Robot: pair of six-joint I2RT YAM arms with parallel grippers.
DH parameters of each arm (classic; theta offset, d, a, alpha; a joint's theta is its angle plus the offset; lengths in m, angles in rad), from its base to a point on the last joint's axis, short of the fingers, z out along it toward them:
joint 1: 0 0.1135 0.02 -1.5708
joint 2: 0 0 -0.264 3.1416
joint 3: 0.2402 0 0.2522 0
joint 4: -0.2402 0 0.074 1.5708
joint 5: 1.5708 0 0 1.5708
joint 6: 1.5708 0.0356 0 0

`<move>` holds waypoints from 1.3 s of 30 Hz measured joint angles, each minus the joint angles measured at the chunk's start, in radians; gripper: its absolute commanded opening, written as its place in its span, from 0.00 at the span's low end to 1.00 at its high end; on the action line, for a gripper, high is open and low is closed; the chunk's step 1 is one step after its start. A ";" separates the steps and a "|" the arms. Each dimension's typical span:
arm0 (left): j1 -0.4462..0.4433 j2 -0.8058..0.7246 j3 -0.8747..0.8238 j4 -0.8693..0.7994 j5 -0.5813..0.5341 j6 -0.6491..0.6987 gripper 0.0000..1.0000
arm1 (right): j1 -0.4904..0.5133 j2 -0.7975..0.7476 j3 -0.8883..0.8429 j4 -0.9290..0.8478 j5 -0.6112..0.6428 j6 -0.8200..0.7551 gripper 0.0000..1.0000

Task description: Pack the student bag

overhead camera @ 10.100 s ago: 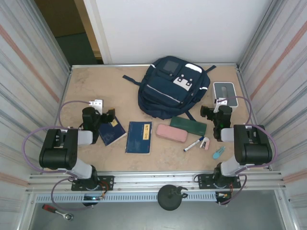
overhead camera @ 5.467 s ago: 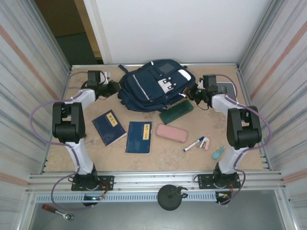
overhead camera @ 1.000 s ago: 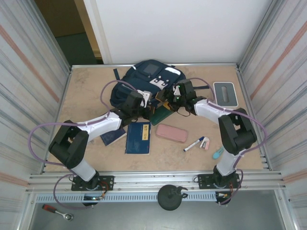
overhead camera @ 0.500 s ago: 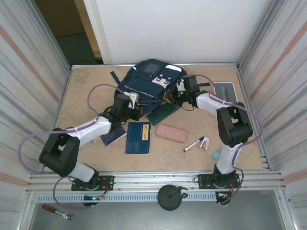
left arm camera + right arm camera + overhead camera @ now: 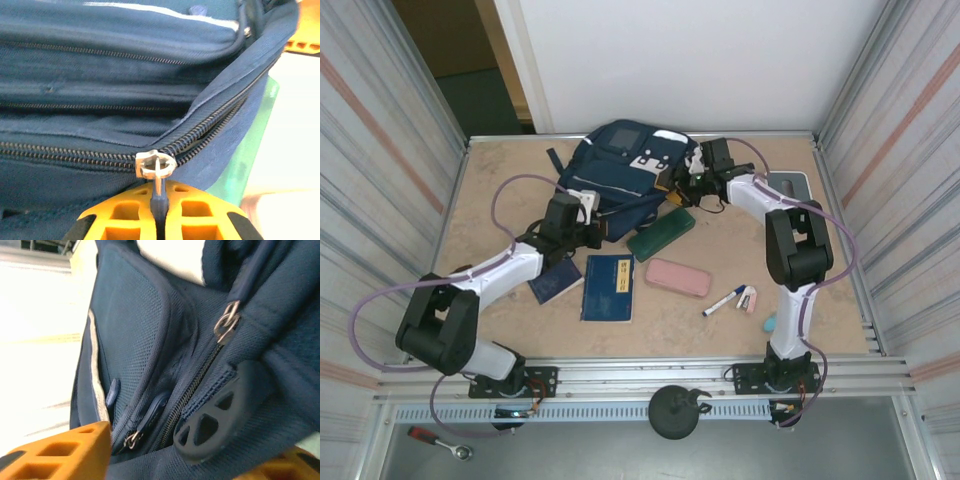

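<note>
Opening the student bag [image 5: 100,75]: left hand [image 5: 159,220] pinches the zip pull [image 5: 158,192], right hand [image 5: 175,460] spread apart at the fabric. Next, I reckon, draw that pull along.

Same build on the left arm [image 5: 495,272] and the right arm [image 5: 790,245]: black joint housings, white-grey links. A lilac cable [image 5: 500,192] loops back from each gripper. Left gripper [image 5: 159,195] and right gripper [image 5: 175,457] have orange lattice-cut fingers [image 5: 65,452].

- We see the bag [image 5: 100,75] as matt navy woven cloth.
- Its zip slider [image 5: 155,165] looks to us like shiny metal.
- The table [image 5: 490,160] looks smooth and matt.
</note>
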 measured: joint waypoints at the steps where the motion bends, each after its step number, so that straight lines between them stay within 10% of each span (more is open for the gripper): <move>1: -0.006 -0.004 0.010 -0.006 0.006 -0.002 0.00 | -0.013 -0.018 -0.016 -0.006 0.013 -0.014 0.70; 13: -0.081 0.024 0.112 -0.025 0.032 0.001 0.00 | 0.101 -0.280 -0.294 0.092 0.105 0.055 0.86; 17: -0.104 0.031 0.113 -0.043 0.032 0.005 0.00 | 0.161 -0.208 -0.261 0.134 0.123 0.103 0.64; 21: -0.104 0.031 0.100 -0.048 0.015 0.013 0.00 | 0.155 -0.159 -0.231 0.135 0.122 0.118 0.23; 28: -0.067 -0.006 0.029 -0.047 0.013 0.031 0.00 | 0.092 -0.171 -0.240 0.090 0.121 0.050 0.10; 32: -0.003 -0.034 0.001 -0.045 0.031 0.035 0.00 | 0.026 -0.188 -0.255 0.058 0.100 -0.014 0.21; 39: 0.045 -0.058 -0.001 -0.056 0.071 0.040 0.00 | 0.003 -0.283 -0.254 -0.043 0.174 -0.318 0.70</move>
